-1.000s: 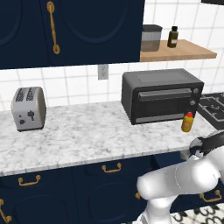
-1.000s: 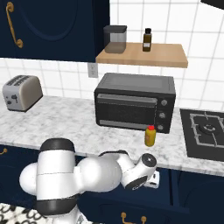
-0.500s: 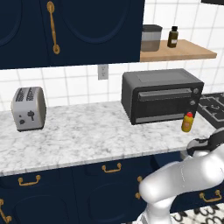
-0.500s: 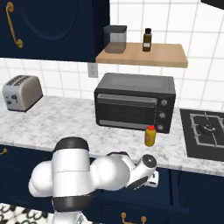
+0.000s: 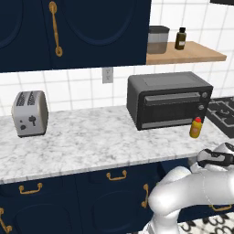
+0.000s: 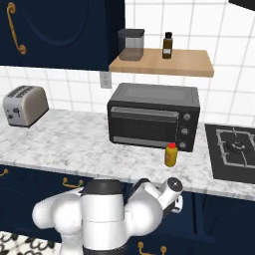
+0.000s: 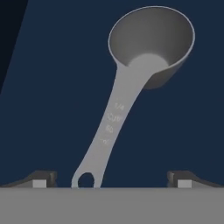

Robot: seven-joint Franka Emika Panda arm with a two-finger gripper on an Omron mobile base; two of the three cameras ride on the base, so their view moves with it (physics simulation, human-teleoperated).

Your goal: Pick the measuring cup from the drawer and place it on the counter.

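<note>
Grey metal measuring cup (image 7: 140,78) lying on navy drawer (image 7: 52,109) floor, handle pointing toward gripper (image 7: 111,179). Jaws spread wide, straddling handle end, gripping nothing. Yellow bottle (image 5: 196,127) sitting on tabletop (image 5: 91,141).

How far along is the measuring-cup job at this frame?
Done: the hand is down inside the navy drawer, over the measuring cup. In hand: the gripper is open, fingertips either side of the handle's hole end, nothing grasped. Left: close, lift out, place it on the marbled counter.
</note>
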